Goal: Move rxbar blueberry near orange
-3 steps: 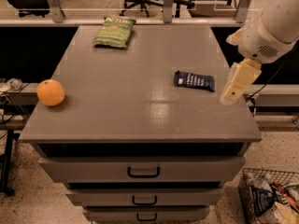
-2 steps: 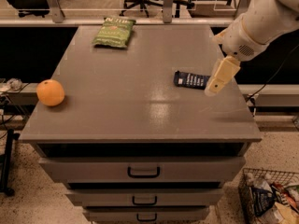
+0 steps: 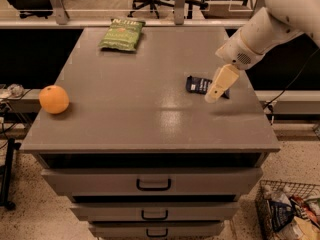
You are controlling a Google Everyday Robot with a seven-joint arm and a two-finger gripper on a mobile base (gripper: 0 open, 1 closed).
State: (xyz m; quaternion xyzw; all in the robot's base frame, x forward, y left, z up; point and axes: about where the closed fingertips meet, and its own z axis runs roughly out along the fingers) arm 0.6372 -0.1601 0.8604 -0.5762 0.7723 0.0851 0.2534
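The rxbar blueberry point(image 3: 198, 84) is a small dark navy wrapper lying flat on the right part of the grey cabinet top point(image 3: 150, 114). The orange point(image 3: 54, 99) sits near the left edge of the top, far from the bar. My gripper point(image 3: 213, 96) hangs from the white arm that comes in from the upper right. Its cream-coloured fingers point down and left, just over the bar's right end, covering part of it.
A green chip bag point(image 3: 122, 33) lies at the back left of the top. The cabinet has several drawers with dark handles point(image 3: 153, 185) in front. A wire basket point(image 3: 290, 214) with items stands on the floor at lower right. Office chairs stand behind.
My gripper has moved left and slightly toward the bar, from over the table's right edge to over the bar's right end. The bar and the orange have not moved.
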